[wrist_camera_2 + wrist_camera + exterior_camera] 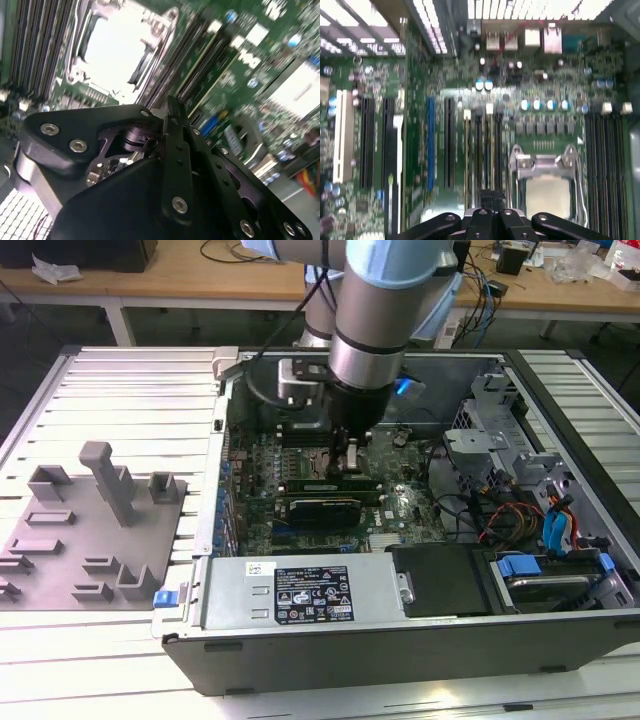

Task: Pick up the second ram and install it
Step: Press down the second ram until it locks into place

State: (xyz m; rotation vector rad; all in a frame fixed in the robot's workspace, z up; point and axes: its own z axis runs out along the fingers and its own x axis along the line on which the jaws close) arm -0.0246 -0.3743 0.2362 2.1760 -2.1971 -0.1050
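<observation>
**Gripper down at the memory slots, seating step in hand**

In both wrist views the gripper (pixel 492 214) has its black fingers (pixel 175 112) drawn together with hardly a slit between them. Whether a thin stick is pinched there I cannot tell.

Just beyond the tips run the long memory slots (pixel 482 150), and beside them lies the open processor socket (pixel 547 192) with its pale square top.

In the exterior view the gripper (pixel 348 458) reaches straight down into the computer case (pixel 300 660). A long, narrow dark strip, which I take for the second ram (pixel 335 483), lies along a slot right under the fingertips. The broader black card (pixel 322 508) stands just beside it, toward the power supply (pixel 300 590).

The grey parts tray (pixel 90 530) sits well apart on the exterior view's left.

My judgement is that picking is over and this is the install. It calls for the stick to be square in its slot and for even, straight downward pressure, keeping off the card.
</observation>
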